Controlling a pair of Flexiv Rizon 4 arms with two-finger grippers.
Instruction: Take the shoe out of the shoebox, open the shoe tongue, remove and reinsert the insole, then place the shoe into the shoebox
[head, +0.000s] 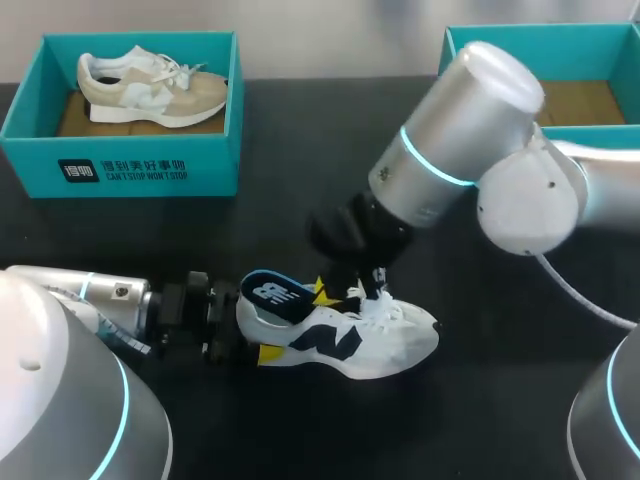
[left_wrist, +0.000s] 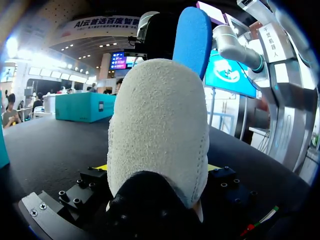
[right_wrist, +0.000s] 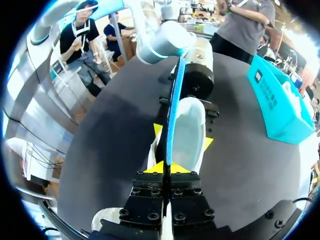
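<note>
A white shoe with navy trim (head: 385, 345) lies on the black table (head: 300, 200), toe to the right. My left gripper (head: 260, 325) comes in from the left, and its wide-set fingers press the heel (left_wrist: 157, 130) from both sides. A blue insole (head: 275, 295) sticks up out of the shoe's opening. It rises above the heel in the left wrist view (left_wrist: 192, 35). My right gripper (right_wrist: 167, 167) is shut on the insole's edge (right_wrist: 172, 115), reaching down from the right over the laces (head: 380, 305).
A teal shoebox (head: 120, 165) at the back left holds a beige shoe (head: 150, 85). A second teal box (head: 600, 45) stands at the back right, partly hidden by my right arm. The left arm's body fills the table's near left corner.
</note>
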